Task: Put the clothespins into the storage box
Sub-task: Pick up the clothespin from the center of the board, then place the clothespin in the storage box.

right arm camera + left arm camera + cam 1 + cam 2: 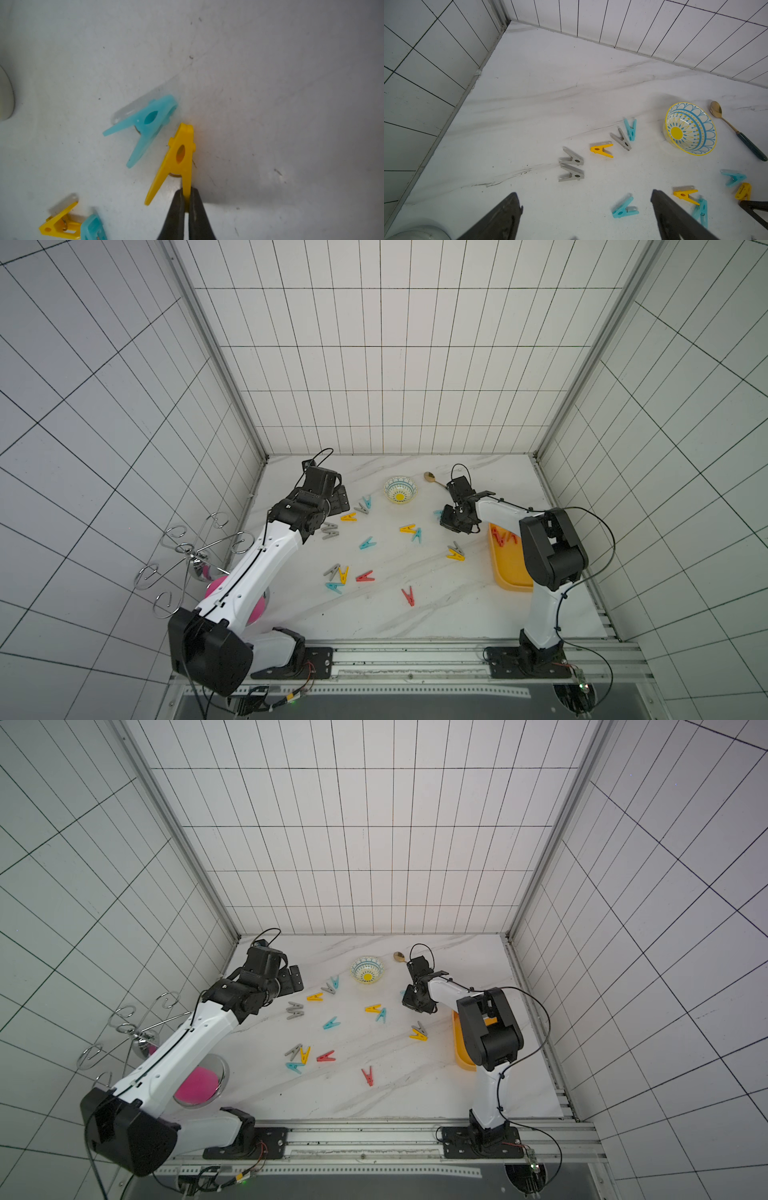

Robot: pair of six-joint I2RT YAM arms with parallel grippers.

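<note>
The right arm (498, 510) reaches to about 2 o'clock on the counter (457, 614). In its wrist view the right jaws are pressed together on one leg of a yellow clothespin (180, 158). A teal clothespin (145, 124) lies just beside it. The storage box (509, 572) sits at the counter's 3 o'clock edge, partly under that arm, with red clothespins (503, 538) inside. The left jaws, at 10 o'clock, stand spread wide. Loose clothespins (367, 543) lie scattered across the middle. A patterned bowl (400, 489) and a spoon (432, 477) sit near 12 o'clock.
</note>
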